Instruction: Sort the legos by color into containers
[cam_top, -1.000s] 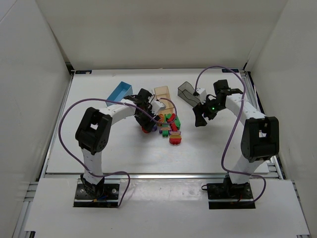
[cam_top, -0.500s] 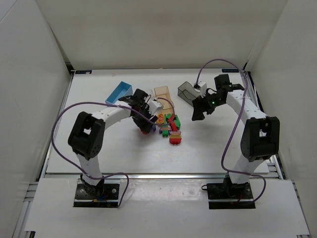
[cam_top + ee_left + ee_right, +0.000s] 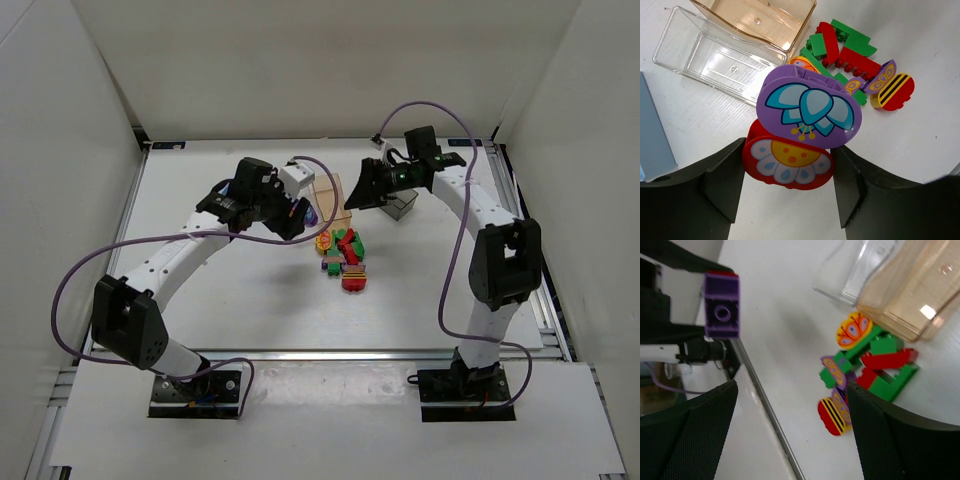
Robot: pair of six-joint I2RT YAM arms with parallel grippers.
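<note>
The left gripper [image 3: 787, 186] pinches a red flower brick [image 3: 787, 162] between its jaws, with a purple flower brick [image 3: 809, 111] stuck to it. The loose legos [image 3: 855, 65] lie at its 1 o'clock. The right gripper [image 3: 790, 440] is wide open and holds nothing.

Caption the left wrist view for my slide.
Left gripper holds a red flower-printed plastic brick stacked with a purple flower brick, near a clear bin.
</note>
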